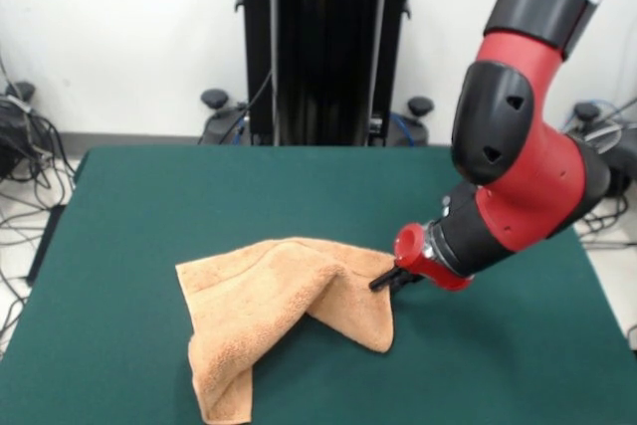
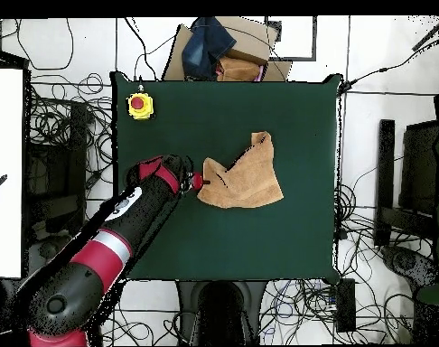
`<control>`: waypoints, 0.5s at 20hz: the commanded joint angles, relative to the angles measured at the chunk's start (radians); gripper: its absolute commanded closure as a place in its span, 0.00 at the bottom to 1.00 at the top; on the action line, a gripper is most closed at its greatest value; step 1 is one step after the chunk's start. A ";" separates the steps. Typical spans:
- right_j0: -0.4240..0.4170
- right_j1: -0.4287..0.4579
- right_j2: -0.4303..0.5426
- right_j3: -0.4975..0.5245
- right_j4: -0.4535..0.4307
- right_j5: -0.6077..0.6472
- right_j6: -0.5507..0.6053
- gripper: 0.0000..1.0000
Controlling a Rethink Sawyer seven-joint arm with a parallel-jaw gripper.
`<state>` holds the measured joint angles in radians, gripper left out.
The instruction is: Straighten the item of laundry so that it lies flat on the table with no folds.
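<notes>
The item of laundry [image 1: 269, 306], a peach-orange terry towel, lies crumpled on the green table [image 1: 199, 196] toward the near side. It is folded over itself, with a raised ridge running to its right edge. My gripper [image 1: 383, 280] meets that right edge low over the table and looks shut on the cloth, one tip on top and the other under the edge. In the overhead view the towel [image 2: 246, 176] sits right of the table's [image 2: 241, 108] middle, and the gripper [image 2: 199, 182] is at its left corner.
A yellow box with a red button [image 2: 140, 106] stands on the table's corner. A cardboard box with a dark blue thing [image 2: 225, 47] sits just past the table's edge. Cables [image 2: 70, 135] cover the floor around the table.
</notes>
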<state>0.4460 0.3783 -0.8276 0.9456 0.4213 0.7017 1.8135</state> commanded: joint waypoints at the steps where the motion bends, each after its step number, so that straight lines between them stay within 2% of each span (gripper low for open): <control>1: -0.010 -0.062 0.124 0.020 -0.015 -0.029 0.162 1.00; 3: -0.014 -0.117 0.185 0.097 -0.021 -0.067 0.119 1.00; 8: -0.024 -0.297 0.367 0.376 -0.051 -0.217 0.033 1.00; 10: -0.041 -0.351 0.417 0.450 -0.069 -0.275 0.022 1.00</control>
<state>0.4408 0.2046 -0.6794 1.1334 0.4039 0.5907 1.8135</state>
